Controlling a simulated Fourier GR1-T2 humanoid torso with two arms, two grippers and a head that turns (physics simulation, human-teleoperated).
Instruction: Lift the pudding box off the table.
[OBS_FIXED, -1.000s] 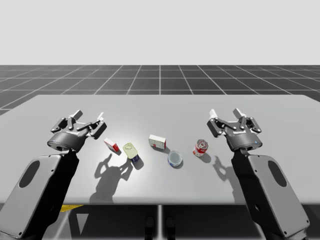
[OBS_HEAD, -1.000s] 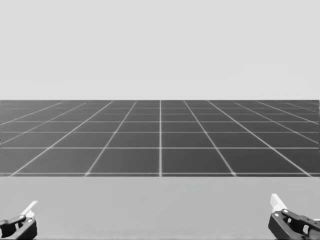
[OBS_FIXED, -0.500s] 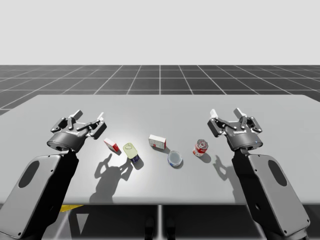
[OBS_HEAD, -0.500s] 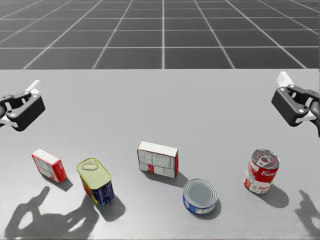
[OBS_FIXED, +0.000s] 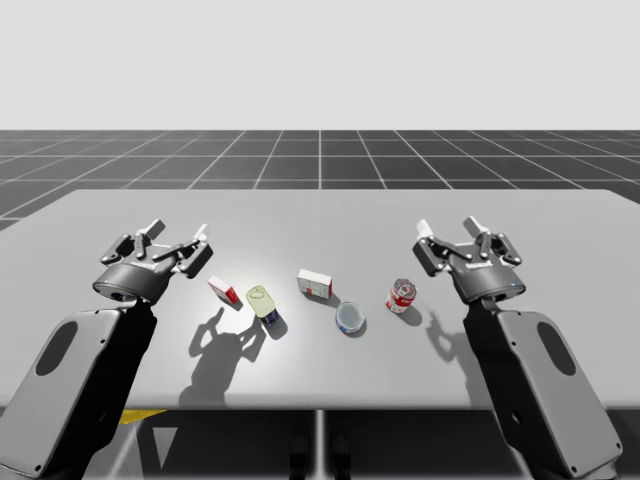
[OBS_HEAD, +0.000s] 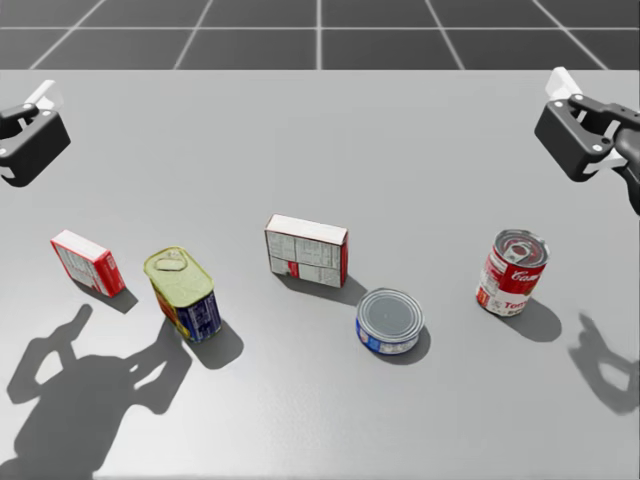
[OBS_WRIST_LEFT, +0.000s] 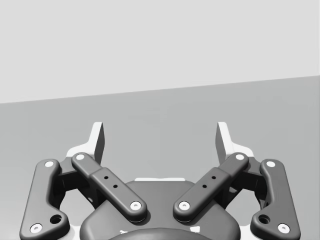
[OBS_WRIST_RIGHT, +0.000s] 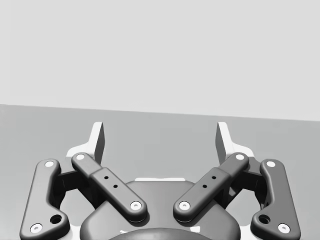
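Observation:
Two boxes stand on the grey table (OBS_FIXED: 320, 215). A white box with red edges (OBS_HEAD: 306, 250) (OBS_FIXED: 316, 284) is upright near the middle. A small red box (OBS_HEAD: 88, 262) (OBS_FIXED: 225, 292) lies further left. My left gripper (OBS_FIXED: 177, 232) (OBS_WRIST_LEFT: 160, 137) hovers open just behind and left of the small red box, nothing between its fingers. My right gripper (OBS_FIXED: 447, 225) (OBS_WRIST_RIGHT: 160, 137) hangs open above the table's right part, behind a red and white can (OBS_HEAD: 512, 272), also empty. In the head view a left finger (OBS_HEAD: 42, 96) and a right finger (OBS_HEAD: 560, 82) reach in at the sides.
A rectangular tin with a yellow-green lid and blue sides (OBS_HEAD: 182, 294) (OBS_FIXED: 263, 303) stands right of the small red box. A low round blue can (OBS_HEAD: 390, 321) (OBS_FIXED: 351, 318) sits in front of the white box. The red and white can (OBS_FIXED: 402, 295) is at right.
My head has turned down, from the far floor to the table and its objects. Both arms have stayed almost where they were, grippers open throughout.

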